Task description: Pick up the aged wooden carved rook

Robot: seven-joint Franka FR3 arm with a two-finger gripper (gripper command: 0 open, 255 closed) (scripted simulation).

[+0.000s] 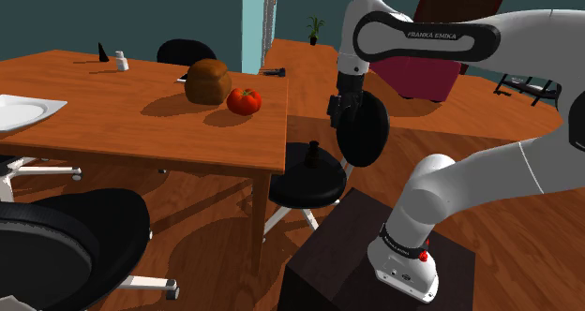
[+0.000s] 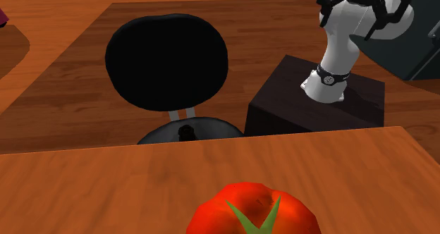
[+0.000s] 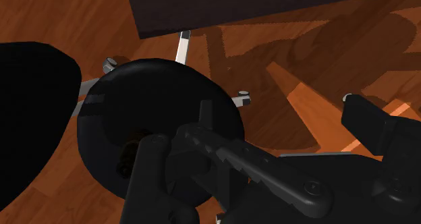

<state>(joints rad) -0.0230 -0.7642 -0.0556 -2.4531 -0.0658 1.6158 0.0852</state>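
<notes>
1. The small dark carved rook (image 1: 312, 150) stands upright on the round black seat (image 1: 323, 183) of a swivel chair, just beside the corner of the orange-brown wooden table (image 1: 141, 122).
2. The all-black two-finger gripper (image 1: 337, 117) hangs above the seat and a little toward the shoulder view's right, in front of the chair's black oval backrest (image 1: 367, 136). It is well apart from the rook.
3. In the wrist view the jaws stand apart, released, with nothing clasped between them. The seat lies below them.
4. Judging by this, nothing of the task is done yet: there is no contact and no lift.
5. What is left is to line up over the rook, descend, close on it and raise it off the seat.
</notes>
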